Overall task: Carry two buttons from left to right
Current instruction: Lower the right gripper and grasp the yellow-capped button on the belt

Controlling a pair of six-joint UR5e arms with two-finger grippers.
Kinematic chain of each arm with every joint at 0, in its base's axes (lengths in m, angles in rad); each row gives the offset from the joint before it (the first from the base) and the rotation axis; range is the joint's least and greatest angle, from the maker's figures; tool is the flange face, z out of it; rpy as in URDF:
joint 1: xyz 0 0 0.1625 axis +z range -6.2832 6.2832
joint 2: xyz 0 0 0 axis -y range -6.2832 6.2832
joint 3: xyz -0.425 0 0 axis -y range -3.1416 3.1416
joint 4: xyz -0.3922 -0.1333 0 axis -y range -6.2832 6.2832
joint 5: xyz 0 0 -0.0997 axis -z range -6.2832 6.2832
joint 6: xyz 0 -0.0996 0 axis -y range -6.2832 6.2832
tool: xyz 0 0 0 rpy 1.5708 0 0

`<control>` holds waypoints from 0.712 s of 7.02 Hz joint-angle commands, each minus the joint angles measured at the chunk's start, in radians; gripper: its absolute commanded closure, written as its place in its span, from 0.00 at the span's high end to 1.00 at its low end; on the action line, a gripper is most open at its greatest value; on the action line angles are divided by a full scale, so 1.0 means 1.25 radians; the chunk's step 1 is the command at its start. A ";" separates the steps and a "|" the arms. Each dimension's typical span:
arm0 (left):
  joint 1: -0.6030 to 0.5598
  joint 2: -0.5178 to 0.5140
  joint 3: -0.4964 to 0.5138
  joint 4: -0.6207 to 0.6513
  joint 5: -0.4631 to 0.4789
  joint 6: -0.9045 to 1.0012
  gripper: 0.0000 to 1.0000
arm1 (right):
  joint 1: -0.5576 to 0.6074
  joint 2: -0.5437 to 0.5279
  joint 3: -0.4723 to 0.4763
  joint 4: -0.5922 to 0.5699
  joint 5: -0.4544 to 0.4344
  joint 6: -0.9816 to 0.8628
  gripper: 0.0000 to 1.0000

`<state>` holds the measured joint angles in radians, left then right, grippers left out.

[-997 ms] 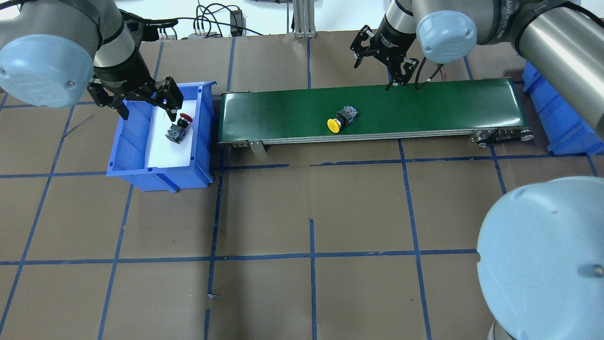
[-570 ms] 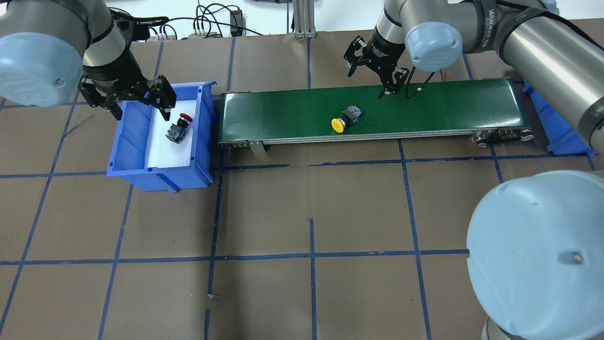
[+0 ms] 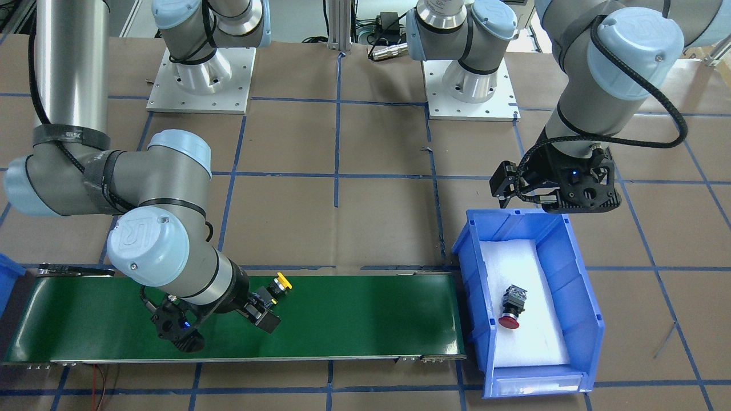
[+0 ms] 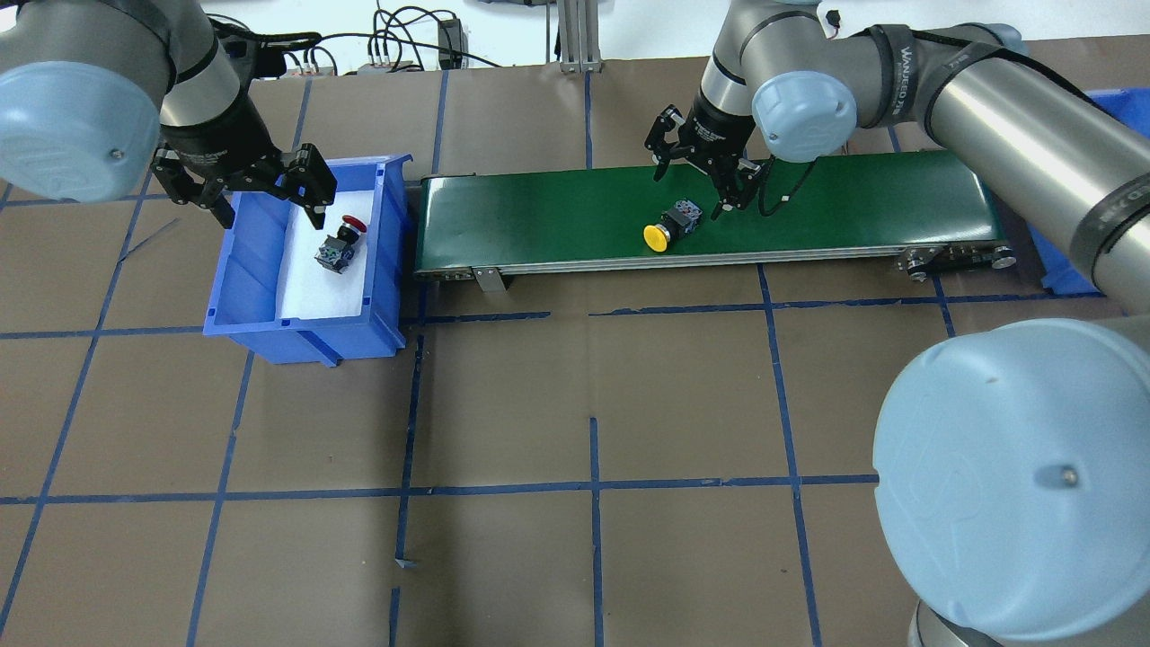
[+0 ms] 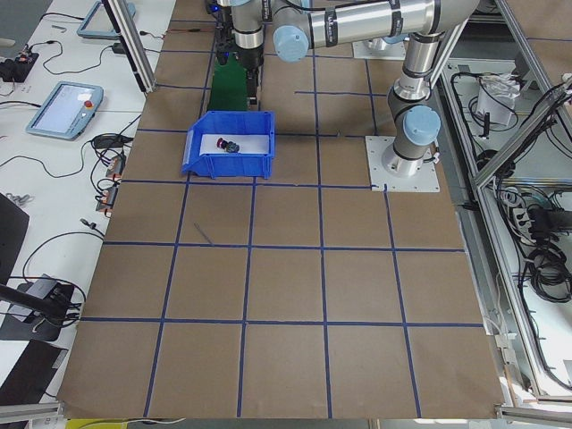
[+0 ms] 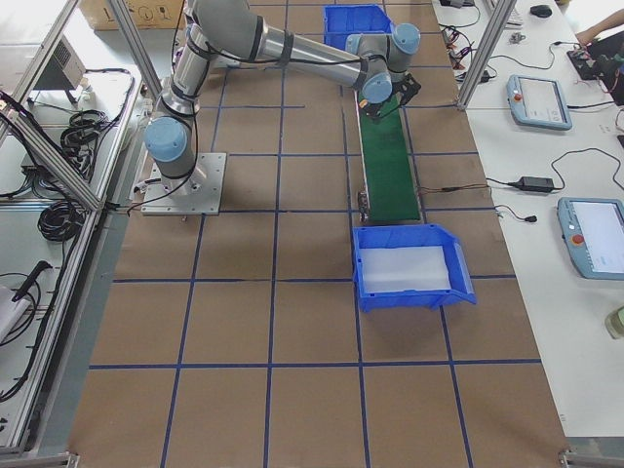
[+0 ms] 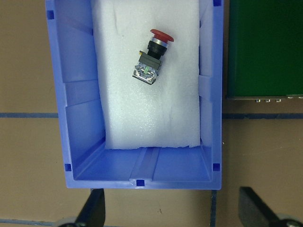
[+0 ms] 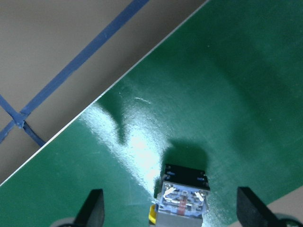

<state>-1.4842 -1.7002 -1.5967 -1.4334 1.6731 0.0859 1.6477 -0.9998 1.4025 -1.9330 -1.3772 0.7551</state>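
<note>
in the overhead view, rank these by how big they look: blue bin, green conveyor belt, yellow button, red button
1. green conveyor belt
2. blue bin
3. yellow button and red button: they look about the same size, so I can't rank them.

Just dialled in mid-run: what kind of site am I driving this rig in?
Most likely a robotics lab or test cell rather than a production line: a table papered in brown with a blue tape grid, a green conveyor beside a blue parts bin, and teach pendants on the side bench.
</note>
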 commanded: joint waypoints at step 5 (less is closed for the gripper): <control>0.010 0.002 0.015 0.010 -0.001 0.086 1.00 | -0.012 0.000 0.025 0.006 -0.002 -0.008 0.89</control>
<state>-1.4824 -1.6968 -1.5861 -1.4185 1.6744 0.1412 1.6342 -1.0009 1.4296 -1.9272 -1.3788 0.7475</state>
